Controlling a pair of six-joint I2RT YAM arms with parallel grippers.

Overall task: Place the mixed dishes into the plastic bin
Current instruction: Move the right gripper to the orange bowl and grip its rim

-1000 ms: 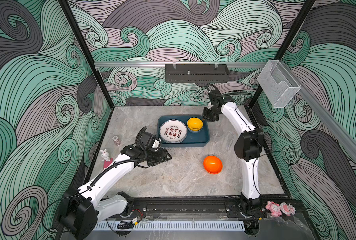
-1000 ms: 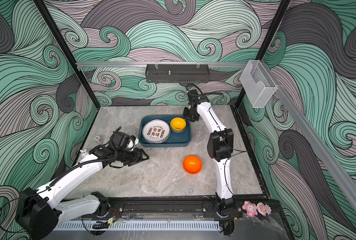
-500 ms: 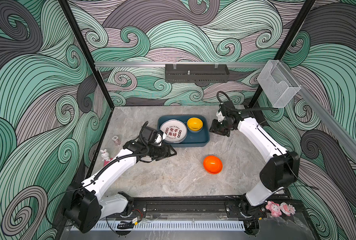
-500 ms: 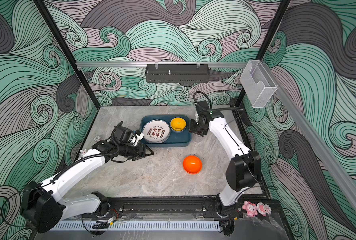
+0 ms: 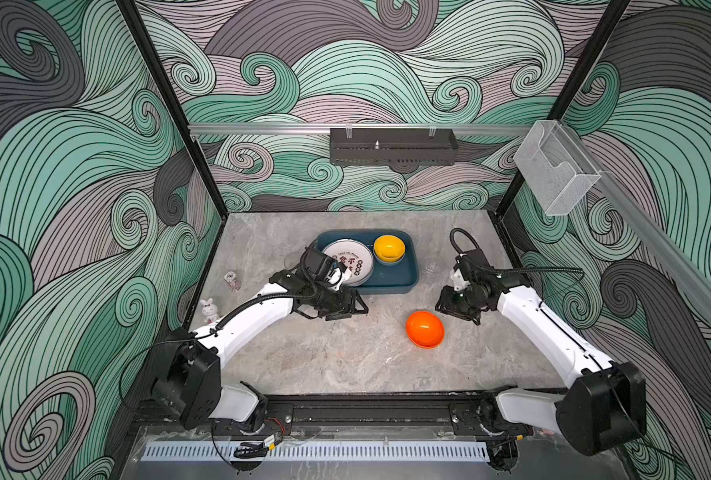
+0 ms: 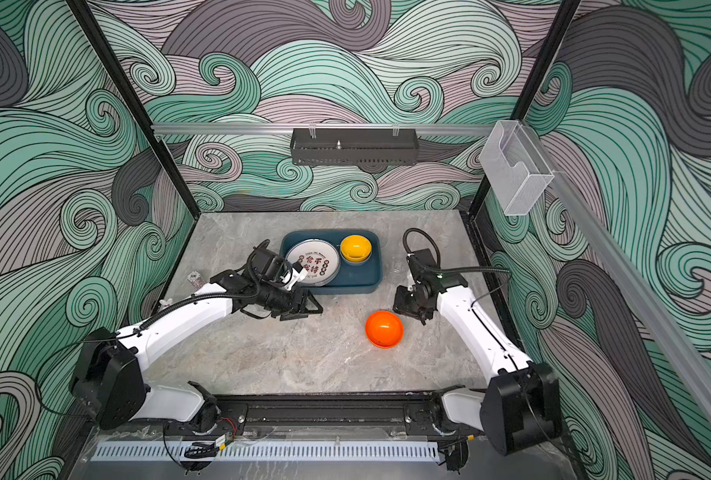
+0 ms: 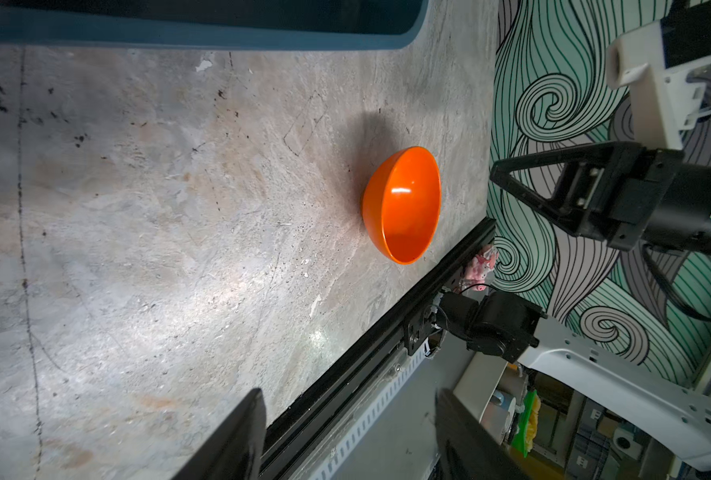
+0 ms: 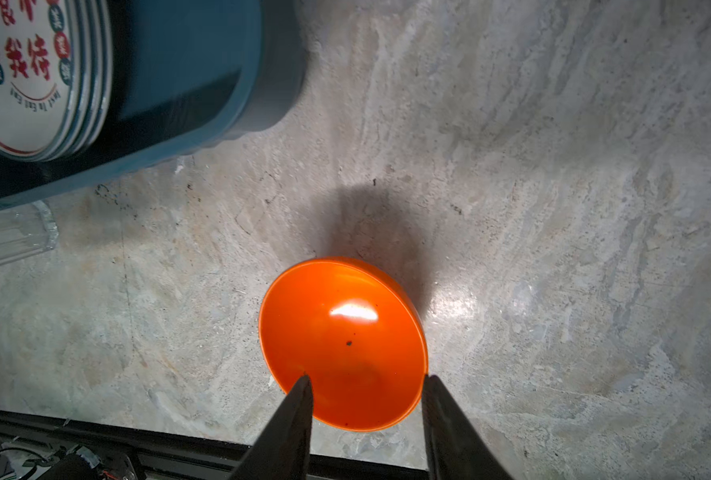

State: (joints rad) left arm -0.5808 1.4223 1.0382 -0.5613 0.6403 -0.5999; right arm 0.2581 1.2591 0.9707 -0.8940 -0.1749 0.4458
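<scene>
Right tool [image 8: 367, 378] swung to orange bowl [image 8: 341, 332], parted, empty; left tool [image 7: 349, 392] parted; plate [image 8: 25, 70] apparently reads 我待.

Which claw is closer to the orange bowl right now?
Right. The right claw sits just beside the orange bowl; the left claw is farther off, in front of the blue bin.

A plate [image 5: 347, 266] lies left of a bowl [image 5: 389, 248] in the bin [image 5: 391, 286]; another bowl [image 5: 425, 329] sits before the bin.
</scene>
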